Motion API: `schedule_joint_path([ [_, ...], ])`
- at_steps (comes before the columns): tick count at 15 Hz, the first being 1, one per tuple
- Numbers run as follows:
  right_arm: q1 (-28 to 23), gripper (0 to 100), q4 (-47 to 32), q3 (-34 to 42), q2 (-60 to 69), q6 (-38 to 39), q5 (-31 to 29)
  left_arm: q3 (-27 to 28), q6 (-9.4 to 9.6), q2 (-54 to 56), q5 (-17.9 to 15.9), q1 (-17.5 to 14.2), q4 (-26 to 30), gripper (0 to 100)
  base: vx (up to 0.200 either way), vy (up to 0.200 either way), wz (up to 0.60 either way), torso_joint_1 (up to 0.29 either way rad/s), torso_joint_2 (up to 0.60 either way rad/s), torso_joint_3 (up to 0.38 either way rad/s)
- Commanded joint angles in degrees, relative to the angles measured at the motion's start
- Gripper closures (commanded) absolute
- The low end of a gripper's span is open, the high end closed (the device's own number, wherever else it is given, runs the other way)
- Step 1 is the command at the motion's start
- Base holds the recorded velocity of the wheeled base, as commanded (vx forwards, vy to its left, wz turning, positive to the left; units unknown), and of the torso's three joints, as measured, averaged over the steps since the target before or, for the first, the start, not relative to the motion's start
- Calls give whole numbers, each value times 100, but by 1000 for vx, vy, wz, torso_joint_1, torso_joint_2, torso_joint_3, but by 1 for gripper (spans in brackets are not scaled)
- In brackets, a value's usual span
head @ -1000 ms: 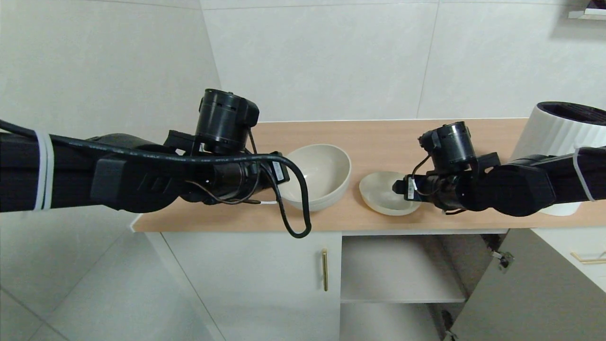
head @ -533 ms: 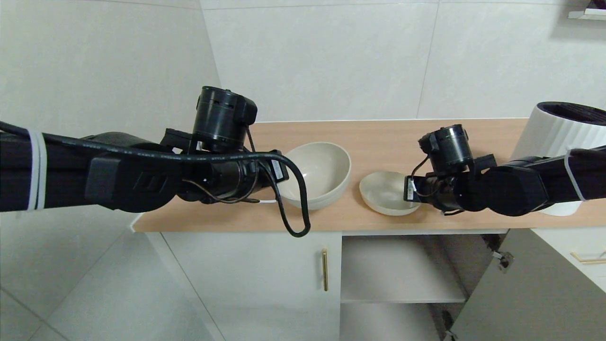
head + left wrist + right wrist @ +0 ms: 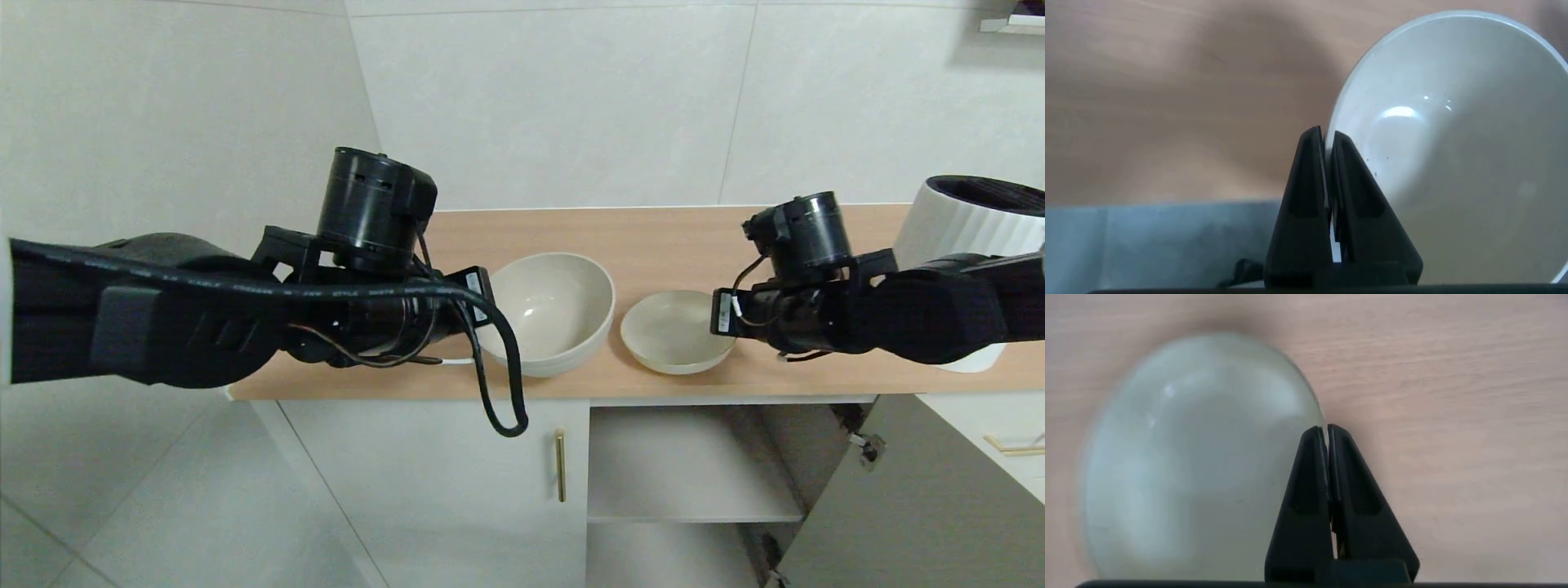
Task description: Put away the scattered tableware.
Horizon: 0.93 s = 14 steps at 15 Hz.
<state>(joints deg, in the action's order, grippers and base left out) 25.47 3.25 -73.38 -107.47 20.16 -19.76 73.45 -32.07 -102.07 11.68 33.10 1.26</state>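
Observation:
A large cream bowl (image 3: 551,314) and a smaller pale bowl (image 3: 676,331) stand side by side on the wooden counter (image 3: 653,237). My left gripper (image 3: 488,314) is at the large bowl's left rim. In the left wrist view it (image 3: 1328,143) is shut on the rim of the large bowl (image 3: 1454,147). My right gripper (image 3: 723,314) is at the small bowl's right rim. In the right wrist view it (image 3: 1327,437) is shut on the edge of the small bowl (image 3: 1200,457). Both bowls sit roughly level.
A tall white ribbed container (image 3: 971,237) stands on the counter at the far right, behind my right arm. Below the counter, a cabinet stands open with a bare shelf (image 3: 686,490) and its door (image 3: 898,490) swung out. The neighbouring door has a gold handle (image 3: 560,465).
The large bowl sits about as level as before. The right gripper has shifted right and slightly up with the small bowl's rim; the large bowl has moved a little right.

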Motion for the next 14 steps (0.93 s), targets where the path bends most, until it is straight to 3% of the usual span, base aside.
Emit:
schedule_joint_path([
  [1,-112,100,-150,447,1097,-4,587,-331,175,434,-8,215,-3,100,0,0,0,0,0,0],
  [3,-121,100,-545,675,1703,-12,1018,-525,325,592,-34,259,-3,100,0,0,0,0,0,0],
  [5,-94,100,-1275,939,2327,-30,1493,-806,404,856,-377,276,6,100,0,0,0,0,0,0],
  [7,-86,100,-1582,1124,2582,-39,1528,-920,404,1058,-588,373,24,100,0,0,0,0,0,0],
  [11,-103,100,-1521,1528,2679,-276,1510,-973,404,1005,-588,434,33,100,0,0,0,0,0,0],
  [14,-103,100,-1521,1537,2556,-285,1484,-990,404,952,-588,505,50,100,-200,0,0,2,1,1],
])
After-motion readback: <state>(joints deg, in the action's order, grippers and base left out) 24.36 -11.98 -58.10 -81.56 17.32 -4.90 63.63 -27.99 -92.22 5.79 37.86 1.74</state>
